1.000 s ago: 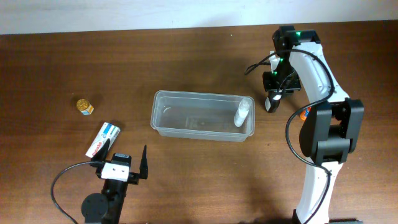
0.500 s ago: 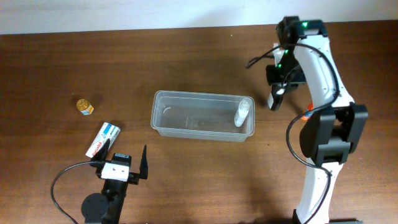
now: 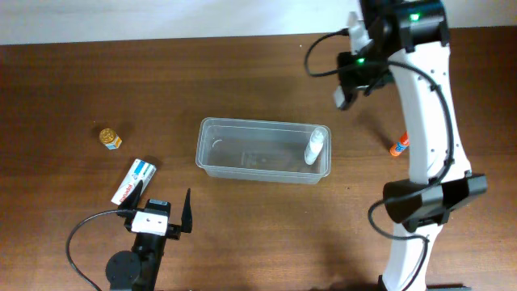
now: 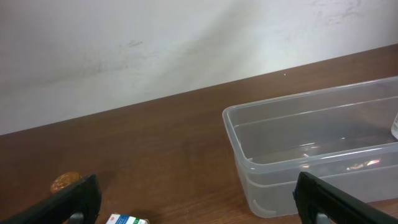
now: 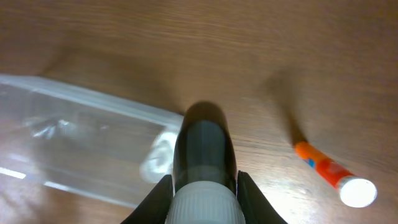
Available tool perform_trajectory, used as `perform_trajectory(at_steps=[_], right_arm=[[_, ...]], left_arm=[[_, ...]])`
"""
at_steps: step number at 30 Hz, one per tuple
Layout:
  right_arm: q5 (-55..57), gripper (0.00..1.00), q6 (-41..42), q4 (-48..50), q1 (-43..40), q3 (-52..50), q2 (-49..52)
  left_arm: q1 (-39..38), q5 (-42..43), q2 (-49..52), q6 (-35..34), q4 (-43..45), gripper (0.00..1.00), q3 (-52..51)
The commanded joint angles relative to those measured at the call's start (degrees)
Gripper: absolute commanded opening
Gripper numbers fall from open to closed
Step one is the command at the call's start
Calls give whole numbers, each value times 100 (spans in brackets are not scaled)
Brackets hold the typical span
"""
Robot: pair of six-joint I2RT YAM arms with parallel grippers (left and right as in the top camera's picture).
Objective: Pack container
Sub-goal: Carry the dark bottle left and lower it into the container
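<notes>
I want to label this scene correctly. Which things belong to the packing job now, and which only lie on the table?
In the job:
container; white bottle inside it; dark bottle gripped by the right pincer.

Only lying about, untouched, perhaps to pack later:
gold jar; white box; orange tube.

Left wrist view: container (image 4: 273, 180) runs off the right edge; box (image 4: 127, 219) cut below. The right hand's (image 5: 203, 183) dark bottle (image 5: 202, 143) is blurred, its cap cut off.
</notes>
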Motion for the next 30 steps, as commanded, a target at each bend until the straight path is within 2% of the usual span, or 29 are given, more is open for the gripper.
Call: perform_trajectory(at_steps=[1, 16, 23, 30], right_arm=[[-28, 25, 387, -35, 337, 144, -334], [404, 26, 1589, -35, 1344, -52, -380], [1224, 25, 2173, 0, 1718, -745, -380], [1351, 25, 2271, 612, 1869, -1611, -380]], left_arm=[[28, 0, -44, 50, -4, 99, -37], [28, 0, -44, 50, -4, 99, -37], [28, 0, -44, 50, -4, 99, -37], [28, 0, -44, 52, -4, 99, -37]])
